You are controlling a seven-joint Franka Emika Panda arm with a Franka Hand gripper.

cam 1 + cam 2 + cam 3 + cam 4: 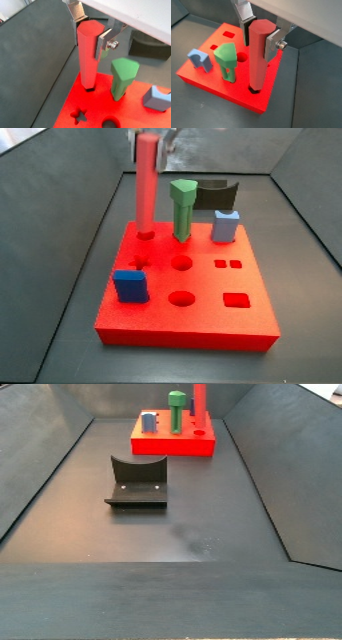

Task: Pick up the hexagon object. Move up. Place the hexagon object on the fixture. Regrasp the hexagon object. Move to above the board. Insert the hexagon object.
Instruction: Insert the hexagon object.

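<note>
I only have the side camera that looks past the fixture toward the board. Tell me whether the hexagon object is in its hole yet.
Observer: In a wrist view, the lower end of the hexagon object is just above a cut-out near the edge of the board. It stands upright.
Operator: Report the gripper.
Observer: The gripper is at the bar's top, with a finger plate on either side. It appears to be clamped on the bar.
Operator: Say what lies next to that hole.
Observer: In a side view, the star cut-out next to it is empty. The green peg stands in the neighbouring hole, apart from the bar.
</note>
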